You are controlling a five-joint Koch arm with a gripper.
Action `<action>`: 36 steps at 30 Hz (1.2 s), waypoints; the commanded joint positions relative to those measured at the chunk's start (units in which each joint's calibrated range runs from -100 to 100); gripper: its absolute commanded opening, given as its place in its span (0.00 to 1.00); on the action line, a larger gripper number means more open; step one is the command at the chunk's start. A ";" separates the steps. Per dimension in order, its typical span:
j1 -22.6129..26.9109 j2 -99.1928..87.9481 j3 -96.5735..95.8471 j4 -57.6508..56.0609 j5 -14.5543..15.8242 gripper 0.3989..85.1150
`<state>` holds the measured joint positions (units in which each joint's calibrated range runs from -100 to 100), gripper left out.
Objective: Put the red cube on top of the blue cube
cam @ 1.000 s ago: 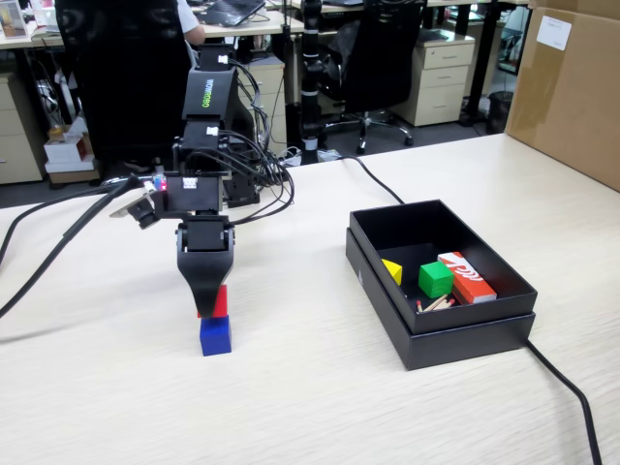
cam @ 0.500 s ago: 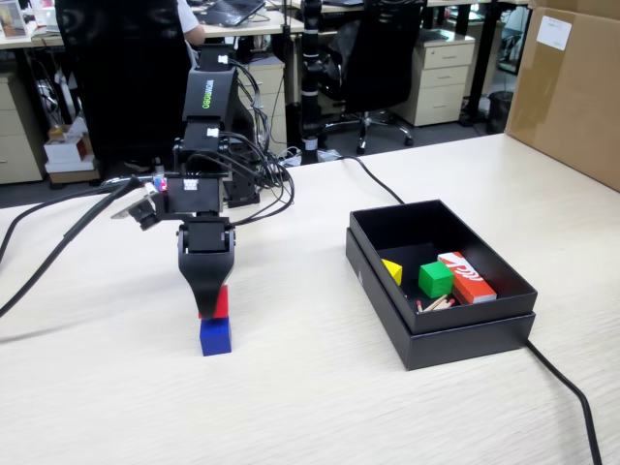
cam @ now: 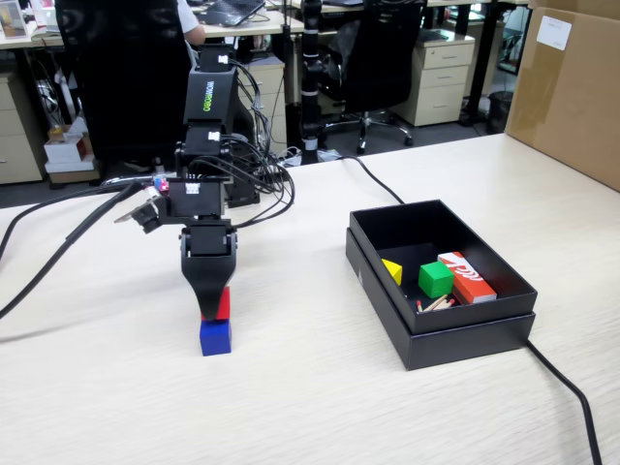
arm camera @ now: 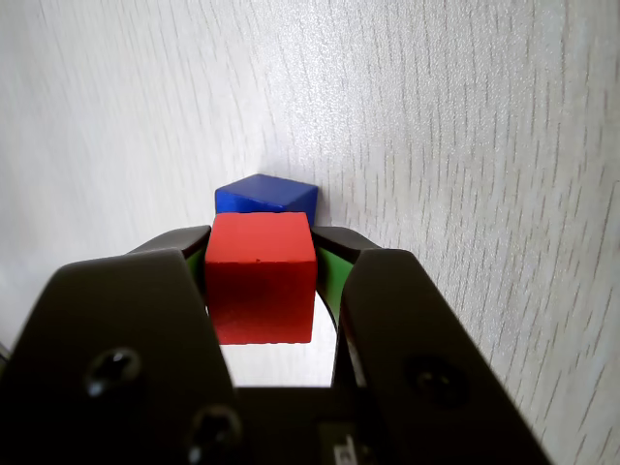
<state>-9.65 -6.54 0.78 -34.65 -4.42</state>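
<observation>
Two cubes, nearly stacked: jaws clamp the red cube (arm camera: 260, 278) directly above the blue cube (cam: 215, 337).
Gripper (arm camera: 262, 266) holds opposite flat faces; red cube looks light, rigid, smooth.

Fixed view faces the table (cam: 320, 387) from front; wrist view looks down close.
</observation>
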 commanded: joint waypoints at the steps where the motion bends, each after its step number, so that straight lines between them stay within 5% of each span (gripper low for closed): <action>1: -0.05 -3.04 5.03 2.90 0.24 0.12; 36: -0.29 0.51 7.11 2.90 0.98 0.12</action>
<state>-9.89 -4.85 3.70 -34.65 -3.25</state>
